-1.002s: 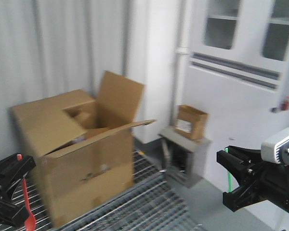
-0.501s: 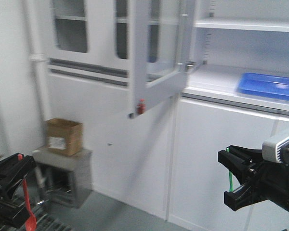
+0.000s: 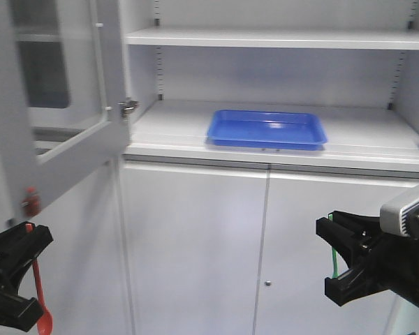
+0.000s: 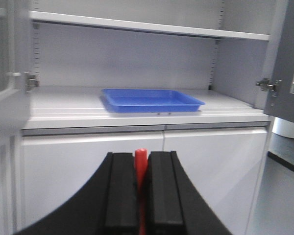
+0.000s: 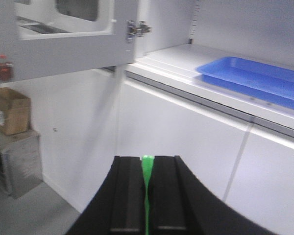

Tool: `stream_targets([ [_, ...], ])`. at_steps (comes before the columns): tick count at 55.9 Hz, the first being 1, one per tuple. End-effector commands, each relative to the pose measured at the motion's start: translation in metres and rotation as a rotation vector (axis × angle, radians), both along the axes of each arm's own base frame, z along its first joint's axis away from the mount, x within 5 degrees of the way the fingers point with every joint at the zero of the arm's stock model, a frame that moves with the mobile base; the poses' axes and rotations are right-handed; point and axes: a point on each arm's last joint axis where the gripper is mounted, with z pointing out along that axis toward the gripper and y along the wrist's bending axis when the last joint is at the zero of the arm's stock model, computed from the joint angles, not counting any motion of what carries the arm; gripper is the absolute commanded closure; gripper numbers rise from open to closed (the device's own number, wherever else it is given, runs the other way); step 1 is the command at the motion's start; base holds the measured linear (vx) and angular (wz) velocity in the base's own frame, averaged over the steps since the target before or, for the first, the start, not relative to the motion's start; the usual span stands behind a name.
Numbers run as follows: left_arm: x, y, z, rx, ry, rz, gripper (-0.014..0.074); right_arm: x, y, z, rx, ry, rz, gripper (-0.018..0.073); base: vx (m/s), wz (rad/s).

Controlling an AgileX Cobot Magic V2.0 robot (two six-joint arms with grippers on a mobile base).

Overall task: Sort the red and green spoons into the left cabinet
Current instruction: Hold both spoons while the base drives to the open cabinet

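We had turned to the left cabinet (image 3: pixel 279 39), ready for placing, left gripper (image 4: pixel 140 166) pinching red spoon (image 3: pixel 38 286), right gripper (image 5: pixel 147 169) green spoon (image 3: pixel 333 259).

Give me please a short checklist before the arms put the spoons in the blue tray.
1. Is the red spoon gripped in the left claw: ok.
2. Is the green spoon gripped in the right claw: ok.
3. Is the door open: ok.
4. Does the tray lie flat on the shelf, with nothing in it: ok.
5. Is the tray within reach of both claws: cannot tell.
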Motion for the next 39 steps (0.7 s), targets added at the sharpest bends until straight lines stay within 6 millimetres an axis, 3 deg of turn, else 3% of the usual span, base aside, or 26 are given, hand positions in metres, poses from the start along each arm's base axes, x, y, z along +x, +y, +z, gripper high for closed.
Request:
stream_targets([
  [1,-0.0028,0.0000,0.0206,-0.065,-0.115,-0.017,0.0524,-0.0035,0.0015,0.0203,0.053,-0.081,0.028,0.0565,0.27,-0.46],
  [24,-0.0028,0.0000,0.0206,-0.065,-0.115,-0.017,0.0524,-0.0034,0.0014,0.0202,0.052,-0.080,0.027,0.0565,0.26,-0.42],
  [39,-0.0028,0.0000,0.0206,-0.065,-0.115,-0.017,0.0524,-0.0034,0.0014,0.0202,0.052,-0.080,0.027,0.0565,0.27,-0.19],
])
